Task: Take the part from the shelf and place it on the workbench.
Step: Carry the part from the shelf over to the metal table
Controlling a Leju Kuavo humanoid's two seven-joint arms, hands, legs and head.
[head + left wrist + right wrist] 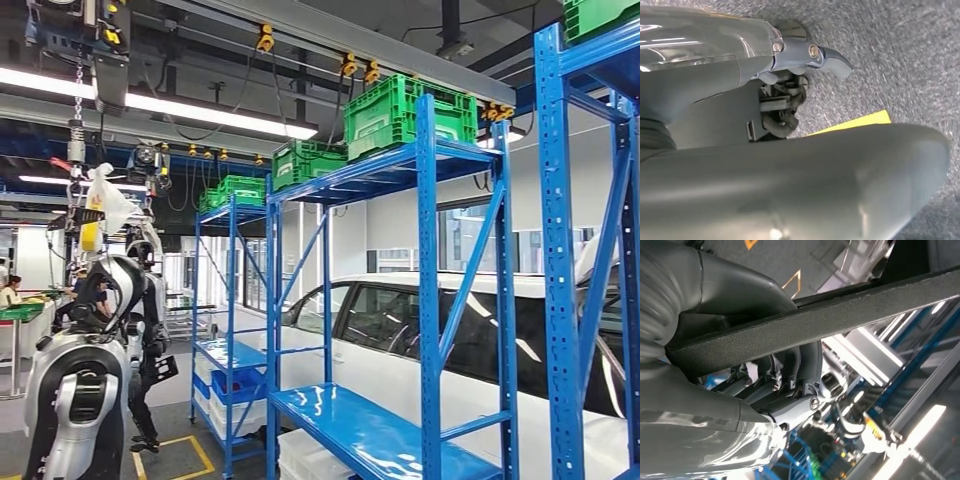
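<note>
Shelving in blue steel (423,300) is filling the head view, its racks standing in a row with green plastic crates (407,110) sitting on their top decks. A white car (453,330) is standing just behind the nearest rack, seen through its uprights. Another humanoid robot (83,370) is standing well to the left of that rack, on a floor marked with yellow lines. White bins (309,455) are sitting under the rack's lowest blue deck. In the right wrist view, the right hand (764,360) is gripping the part (851,310), a long flat black panel with a textured face, thumb on one side and dark fingers curled against the other. In the left wrist view, the left hand (791,95) is hanging over speckled grey floor beside a yellow stripe (862,121), fingers curled in, holding nothing.
</note>
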